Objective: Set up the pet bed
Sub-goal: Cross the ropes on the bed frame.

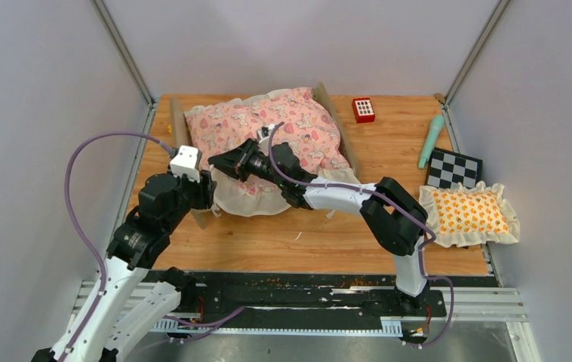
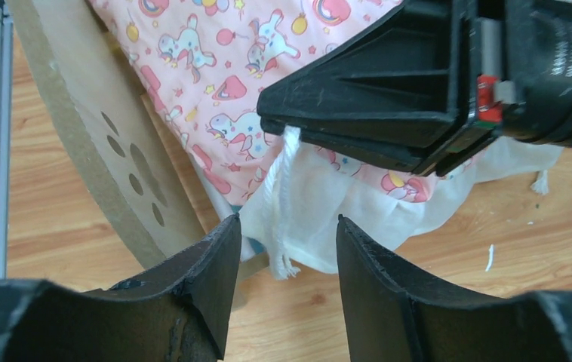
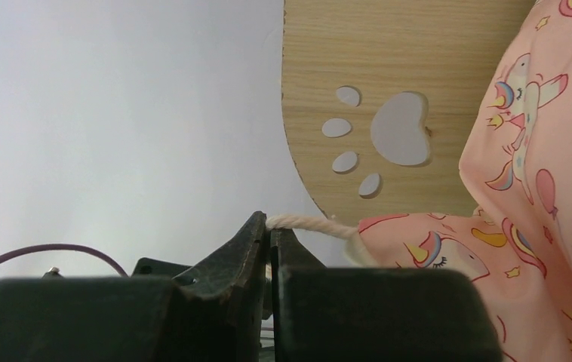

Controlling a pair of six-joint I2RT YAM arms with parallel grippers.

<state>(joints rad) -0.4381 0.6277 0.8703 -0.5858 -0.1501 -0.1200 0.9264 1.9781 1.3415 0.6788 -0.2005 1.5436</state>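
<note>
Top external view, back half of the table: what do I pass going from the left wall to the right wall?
pet bed → red block → mint-green stick

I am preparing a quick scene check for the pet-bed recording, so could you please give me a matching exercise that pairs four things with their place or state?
Things:
1. pillow
2. red block
3. right hand
4. left hand

Places or states:
A. open, near the loose end of a cord
B. far on the table, right of the bed
C. shut on the cord
D. at the table's right edge, beside a checkerboard

Pairs: 1-D, 2-B, 3-C, 4-A
</note>
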